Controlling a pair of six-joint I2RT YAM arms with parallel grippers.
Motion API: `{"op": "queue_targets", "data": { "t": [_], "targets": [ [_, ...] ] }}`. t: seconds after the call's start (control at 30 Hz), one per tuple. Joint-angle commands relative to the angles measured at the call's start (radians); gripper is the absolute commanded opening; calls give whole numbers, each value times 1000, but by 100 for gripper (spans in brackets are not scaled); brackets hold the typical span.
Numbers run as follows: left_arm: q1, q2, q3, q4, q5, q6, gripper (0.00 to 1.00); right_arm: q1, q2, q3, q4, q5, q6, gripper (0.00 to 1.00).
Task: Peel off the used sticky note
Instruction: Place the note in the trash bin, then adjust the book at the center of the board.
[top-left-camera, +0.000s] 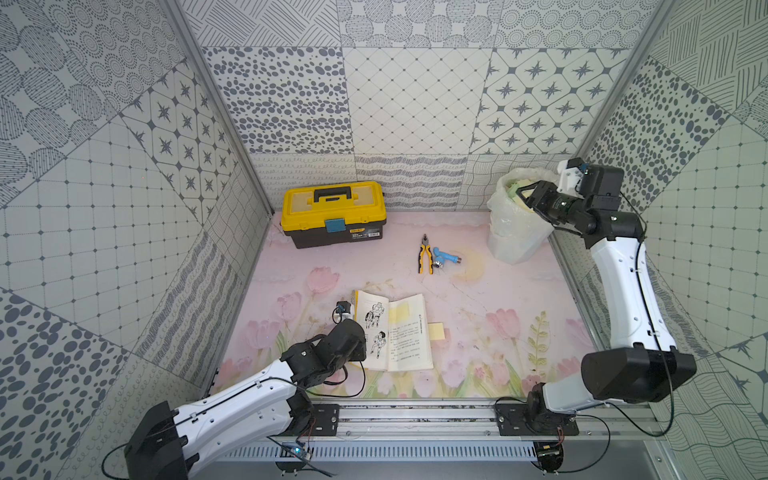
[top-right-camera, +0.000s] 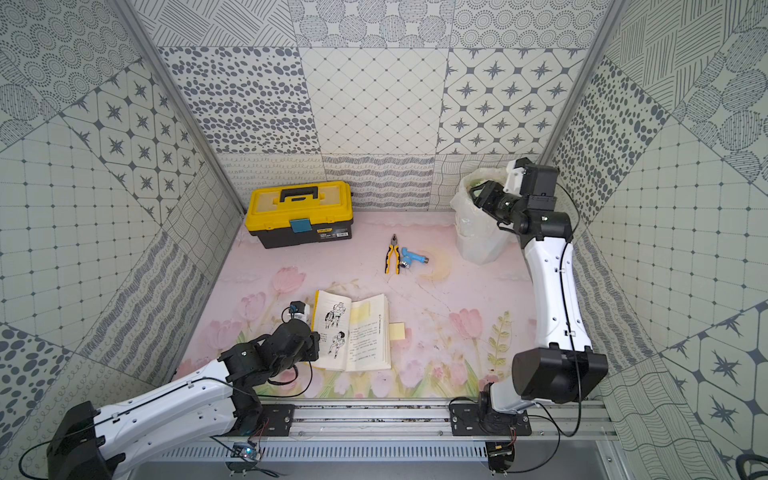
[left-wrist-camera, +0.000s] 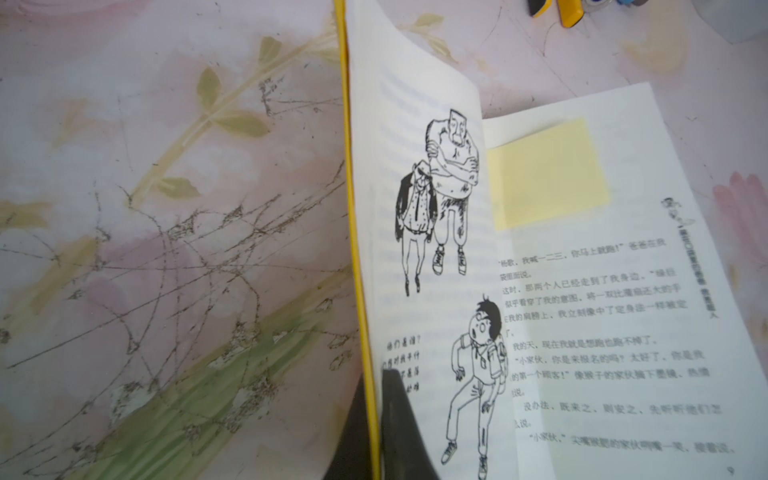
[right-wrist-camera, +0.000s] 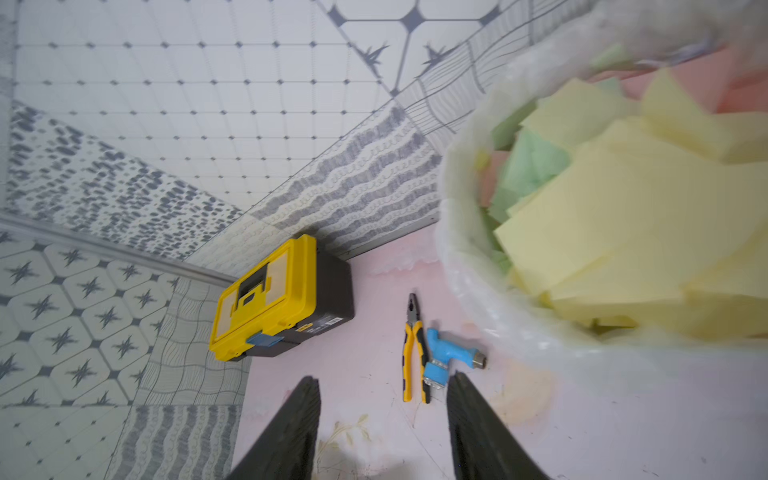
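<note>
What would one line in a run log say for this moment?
left claw: shut on book edge | right claw: open, empty, at bin | yellow sticky note: on page

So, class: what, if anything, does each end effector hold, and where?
Left end effector: the open book, pinched at the outer edge of its illustrated page and yellow cover. Right end effector: open, holding nothing.

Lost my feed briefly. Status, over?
Left gripper shut on book edge. Right gripper open, empty, at bin. Sticky note on open page, unpeeled. Nothing covering it.
</note>
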Motion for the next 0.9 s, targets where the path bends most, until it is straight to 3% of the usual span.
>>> {"op": "queue_targets", "data": {
  "t": [0.0, 0.17, 0.43, 0.6, 0.87],
  "targets": [
    [6, 50, 12, -85, -75, -29, 0, 121, -43, -180, 181, -77, 35, 48],
    [6, 87, 23, -90, -92, -38, 0, 342, -23, -396, 375, -171, 85, 34],
    [7, 154, 50, -84, -109, -44, 0, 638, 220, -467, 563, -183, 120, 19],
    [7, 178, 53, -82, -126, -53, 0, 735, 383, -433, 636, -199, 153, 14],
    [6, 194, 57, -124, -157, -101, 1, 772, 571, -420, 670, -214, 173, 11]
  ]
}}
